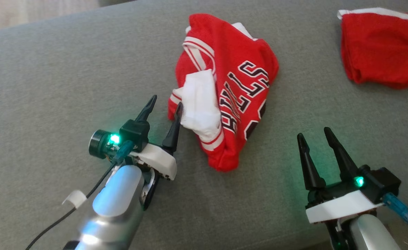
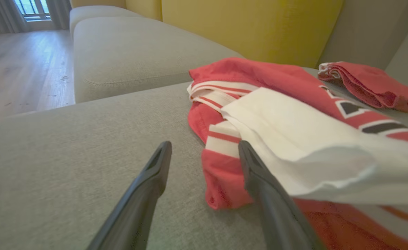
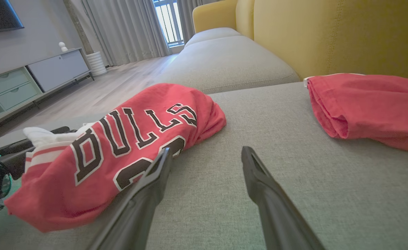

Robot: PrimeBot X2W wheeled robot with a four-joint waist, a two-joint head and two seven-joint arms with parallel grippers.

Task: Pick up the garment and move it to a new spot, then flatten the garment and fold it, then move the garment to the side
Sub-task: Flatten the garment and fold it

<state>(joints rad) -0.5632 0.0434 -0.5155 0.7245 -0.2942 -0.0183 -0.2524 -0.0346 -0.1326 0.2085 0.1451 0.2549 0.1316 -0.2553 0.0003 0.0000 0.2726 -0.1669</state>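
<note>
A crumpled red Bulls jersey (image 1: 240, 69) lies in a heap on the grey sofa seat (image 1: 51, 86), just ahead of the left pincer (image 1: 167, 100) and to its right. This pincer stands wide, holding nothing. Its right finger (image 1: 174, 126) sits against the jersey's near edge, beside a bunched white patch of fabric (image 1: 200, 104); whether it actually touches the cloth I cannot tell. In the left wrist view the left pincer (image 2: 204, 144) shows a striped red and white hem (image 2: 221, 146) lying partly in the gap, close to the right finger (image 2: 259, 180), while the left finger (image 2: 148, 180) is over bare cushion. The jersey (image 2: 277, 74) rises beyond the fingers and to the right. The right pincer (image 1: 313, 132) is also spread wide and empty, low over the seat, with the jersey ahead and to its left, near but apart. In the right wrist view the right pincer (image 3: 207, 150) has bare cushion between its fingers, and the jersey (image 3: 96, 152), its black and white lettering showing, lies just past the left finger (image 3: 148, 187). A second red garment (image 1: 381, 48), folded, with a white edge, lies well beyond the right pincer, ahead and to its right, apart from the jersey. Behind it stands the sofa's yellow backrest (image 3: 329, 34), and past the left side of the seat is a wooden floor (image 2: 23, 69).
</note>
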